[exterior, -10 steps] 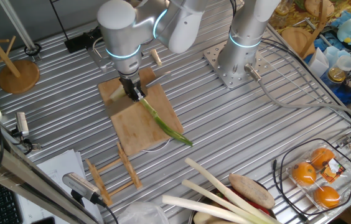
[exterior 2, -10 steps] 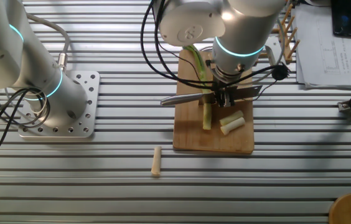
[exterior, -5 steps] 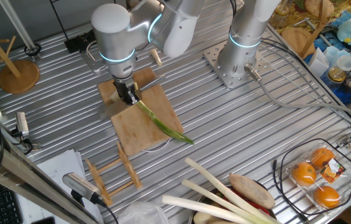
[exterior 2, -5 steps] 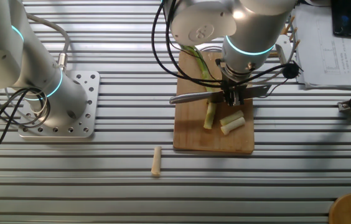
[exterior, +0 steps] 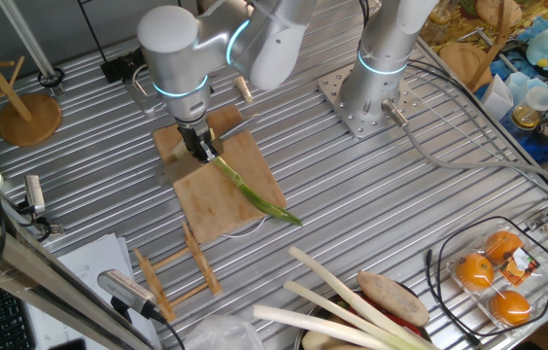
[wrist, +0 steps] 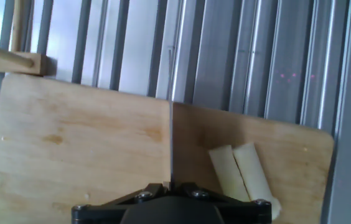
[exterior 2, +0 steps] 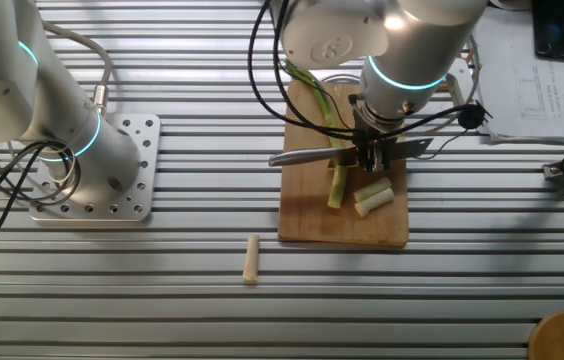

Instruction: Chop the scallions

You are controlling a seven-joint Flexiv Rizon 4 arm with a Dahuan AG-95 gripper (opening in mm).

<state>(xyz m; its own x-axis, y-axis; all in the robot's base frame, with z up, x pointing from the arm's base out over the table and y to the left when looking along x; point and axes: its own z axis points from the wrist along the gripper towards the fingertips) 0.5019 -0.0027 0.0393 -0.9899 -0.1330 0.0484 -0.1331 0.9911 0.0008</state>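
On the ribbed metal table (exterior 2: 162,300), going from the left of the other fixed view, the grey arm base plate (exterior 2: 112,170) comes first, then a short pale wooden dowel (exterior 2: 251,259) lying alone on the slats below the board's left corner. Next is the rectangular bamboo cutting board (exterior 2: 307,215), and across its upper half lies a steel kitchen knife (exterior 2: 307,156), tip pointing right, handle running left from the black two-finger gripper (exterior 2: 370,155), which is clamped where the handle meets the blade. The long thin green scallion stalk (exterior 2: 334,180) runs down the board from its dark leaf end beyond the top edge, passing under the knife, its pale lower end resting on the wood. Just right of that end lie two short pale cut scallion pieces (exterior 2: 373,196), side by side and touching each other. In the hand view the blade (wrist: 171,143) shows edge-on as a thin line over the board, with the same two pieces (wrist: 241,171) to its right. In the one fixed view the stalk's leaf tip (exterior: 279,209) overhangs the board's edge.
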